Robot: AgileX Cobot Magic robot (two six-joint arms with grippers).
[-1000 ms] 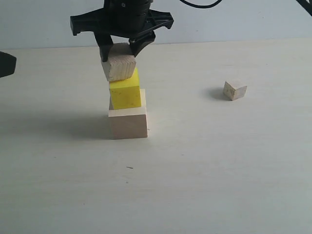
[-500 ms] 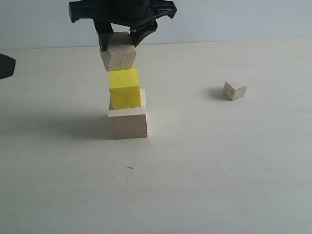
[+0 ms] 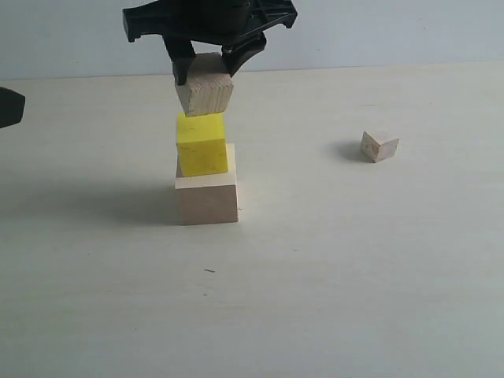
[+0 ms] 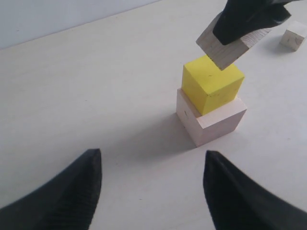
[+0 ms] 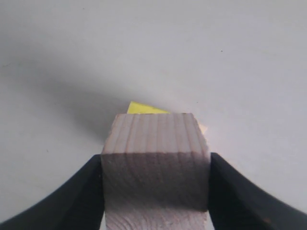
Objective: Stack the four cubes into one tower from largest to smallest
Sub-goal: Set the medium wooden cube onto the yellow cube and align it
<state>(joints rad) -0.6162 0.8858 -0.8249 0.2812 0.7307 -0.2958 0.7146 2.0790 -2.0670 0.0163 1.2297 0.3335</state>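
A bright yellow cube (image 3: 201,144) sits on the large pale wooden cube (image 3: 207,201), set toward its left side. My right gripper (image 3: 209,71) reaches across from above, shut on the medium grainy wooden cube (image 3: 206,93). That cube hangs tilted right at the yellow cube's top; I cannot tell whether they touch. In the right wrist view the grainy cube (image 5: 156,163) fills the jaws, with a yellow corner (image 5: 144,108) peeking out behind it. The small wooden cube (image 3: 379,146) lies alone to the right. My left gripper (image 4: 152,167) is open and empty, short of the stack (image 4: 211,84).
The pale tabletop (image 3: 331,276) runs back to a light wall. A black part of the left arm (image 3: 9,106) pokes in at the left edge of the exterior view. A small dark speck (image 3: 209,271) lies in front of the stack.
The right gripper lifted the grainy cube off the yellow cube's top, then shifted it a little to the right. The left gripper and the other cubes stayed put.
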